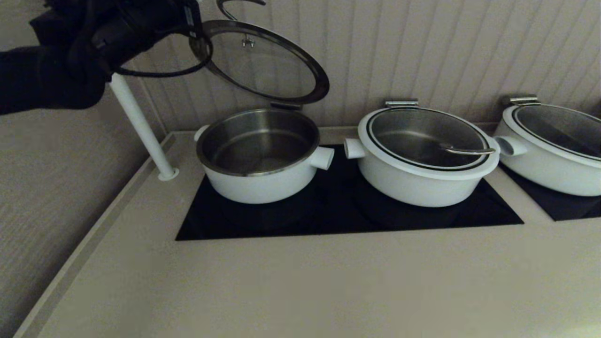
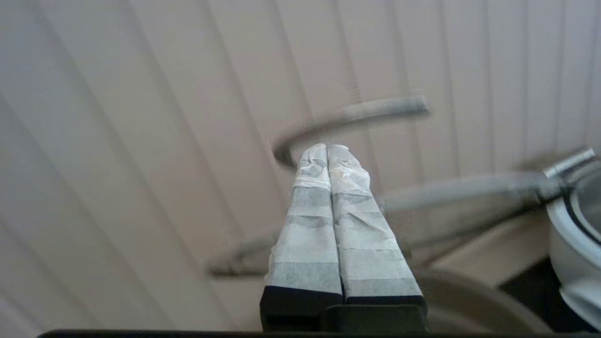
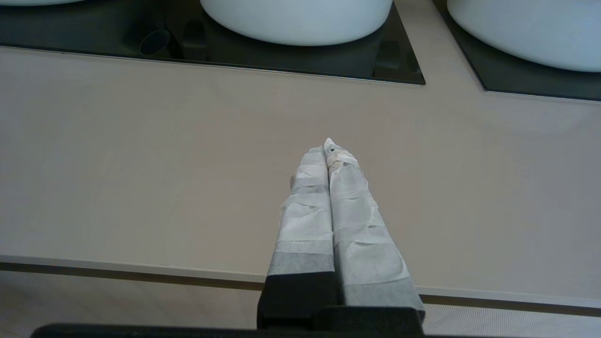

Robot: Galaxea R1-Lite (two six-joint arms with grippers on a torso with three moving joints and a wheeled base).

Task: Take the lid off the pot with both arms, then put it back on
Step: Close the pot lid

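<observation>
The pot (image 1: pixel 260 155) stands open at the left of the black cooktop, its steel inside bare. The lid (image 1: pixel 267 63) is tilted up over the pot's back rim, its lower edge at the rim bracket, its wire handle (image 1: pixel 239 4) at the top edge of the view. My left gripper (image 1: pixel 192 21) is up at the lid's left edge. In the left wrist view it (image 2: pixel 327 148) is shut, nothing shows between the fingers, and the tips lie against the blurred handle (image 2: pixel 357 115). My right gripper (image 3: pixel 328 145) is shut and empty, low over the counter near its front edge.
Two twin white pots (image 1: pixel 422 159) (image 1: pixel 554 145) with lids on stand to the right. A white post (image 1: pixel 141 126) rises at the counter's left back corner. A black cable (image 1: pixel 159 72) hangs from my left arm. The panelled wall is close behind the lid.
</observation>
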